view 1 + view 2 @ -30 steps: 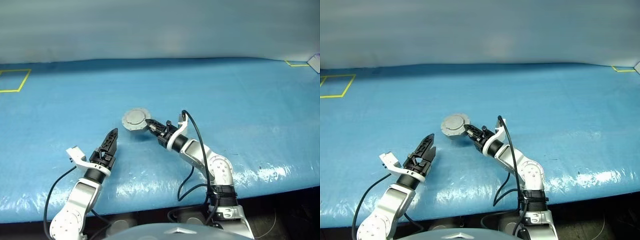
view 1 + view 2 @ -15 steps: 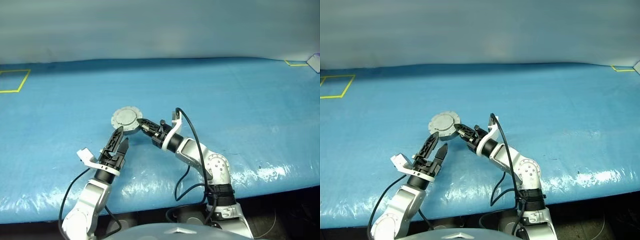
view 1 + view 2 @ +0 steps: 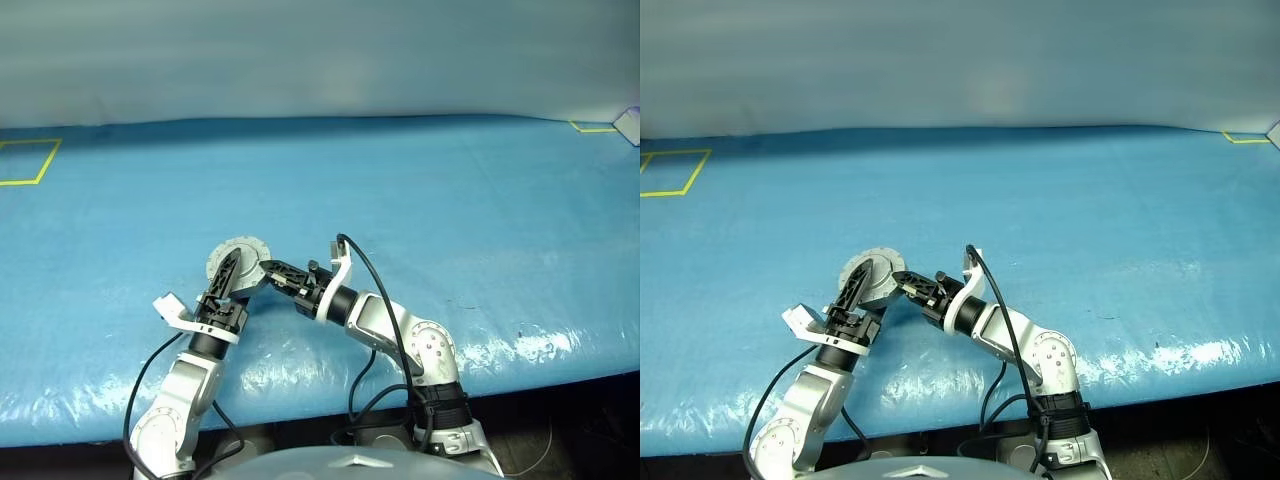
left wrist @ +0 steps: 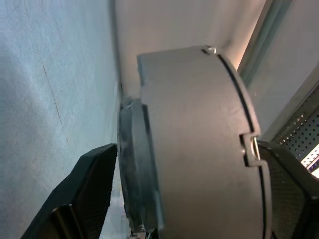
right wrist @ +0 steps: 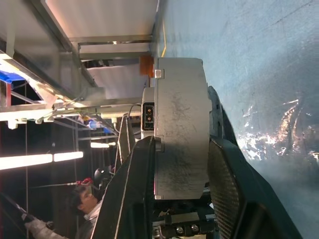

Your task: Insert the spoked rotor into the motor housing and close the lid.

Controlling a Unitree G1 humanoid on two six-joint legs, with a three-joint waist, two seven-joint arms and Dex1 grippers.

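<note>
held off the blue surface [image 3: 450, 200] near its front edge, between the two arms: the motor housing [image 3: 238, 266], a squat grey drum with the lid [image 5: 167, 124] shut against it, seam and small notch showing along the side wall in the left wrist view. clamped across its thickness by the right pincer [image 3: 268, 272], one finger on each flat face, reaching in from the robot's right and pointing leftward. closing in from below and from the robot's left: the left pincer [image 3: 228, 272], jaws fairly wide, one black finger on either side of the drum, the housing [image 4: 199, 144] seated deep between them and seemingly not yet squeezed, though contact cannot be told for sure. turns on this: drum's short axis standing roughly upright and running from one right finger to the other, round faces lying nearly level, so the rim faces the left pincer while the flat faces stay taken by the right one. equally near for both arms, the housing sitting at both sets of fingertips. likely a hand-over or a two-handed steadying; needs the left jaws to narrow on the free part of the drum before the right ones let go. spoked rotor presumably inside behind the closed lid, hidden.
</note>
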